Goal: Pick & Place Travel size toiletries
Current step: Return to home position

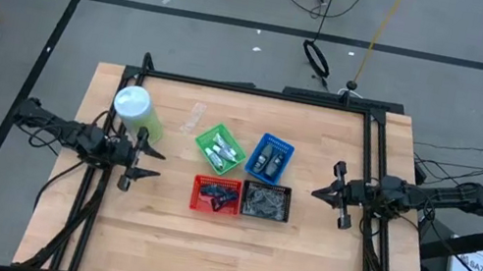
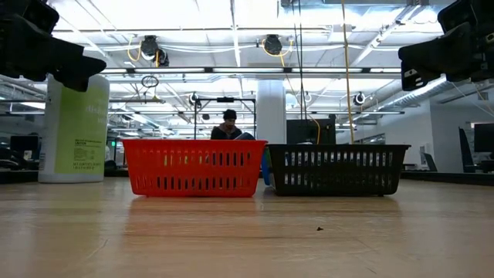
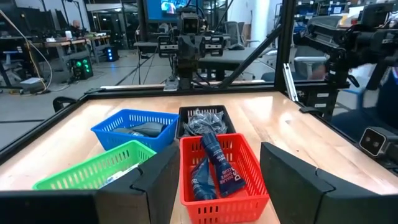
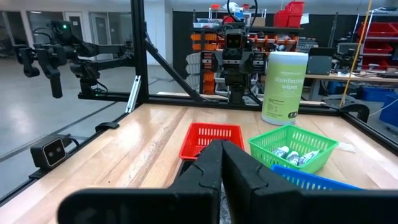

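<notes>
Light wooden table (image 1: 153, 240) in an open lab bay, with cables on the floor beyond.

Toiletries: all are in baskets and none lie loose on the wood.
- The whitish tubes (image 1: 218, 155) are in the green basket (image 1: 200, 136).
- The dark grey pieces (image 1: 264, 164) are in the blue basket (image 1: 289, 153).
- The dark blue pieces (image 1: 214, 194) are in the red basket (image 1: 194, 193).
- The grey packets (image 1: 266, 201) are in the black basket (image 1: 288, 210).

The four baskets form a tight cluster mid-table. The disinfecting wipes canister (image 1: 138, 112) stands apart from them, toward the left arm.

Left gripper (image 1: 154, 164): raised just beside the canister and well short of the baskets. Its fingers are about half open with nothing between them.

Right gripper (image 1: 319, 193): raised near the table's right edge. Its fingers are pressed together and hold nothing.

Judgement: the sorting looks complete, and both arms are already still at the rest pose. No further move is called for, only keeping each arm still over its own side.
</notes>
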